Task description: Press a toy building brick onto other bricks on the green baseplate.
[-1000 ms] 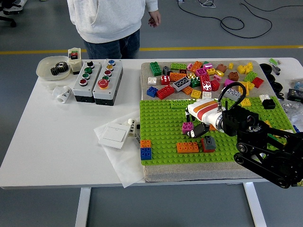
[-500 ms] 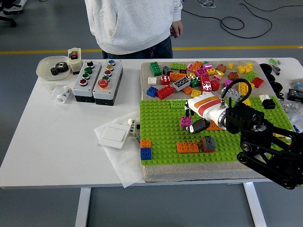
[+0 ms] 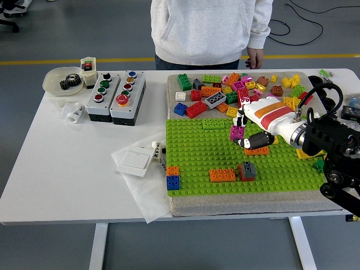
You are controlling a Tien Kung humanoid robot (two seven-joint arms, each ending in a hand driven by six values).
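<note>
I have a small magenta brick [image 3: 237, 133] pinched in the fingertips of my right hand [image 3: 247, 130], thumb curled under it, and it hangs well above the green baseplate [image 3: 191, 152], over the upper middle of the studs and not seated on anything. So I judge I am in the carrying step: brick in hand, target not yet reached. Under my thumb on the baseplate lies an orange brick [image 3: 257, 151], partly hidden; toward the baseplate's near edge sit a longer orange brick [image 3: 223, 175] and, just beside it, a grey-topped stack [image 3: 247, 170]. Near its far edge lies a flat green brick [image 3: 214, 124]. The next move calls for choosing one of these, lining the studs up squarely and pushing straight down.

Beyond the baseplate's far edge is a loose pile of bricks [image 3: 225, 90] on the same grey mat. Left of the baseplate stand two button boxes [image 3: 115, 97], a bowl with gears [image 3: 63, 80] and a white switch plate [image 3: 135, 161] on the white table [image 3: 56, 169]. A person in a pale hoodie [image 3: 208, 28] stands behind the baseplate at the table's far side, one hand hanging idle. My left arm is out of sight.
</note>
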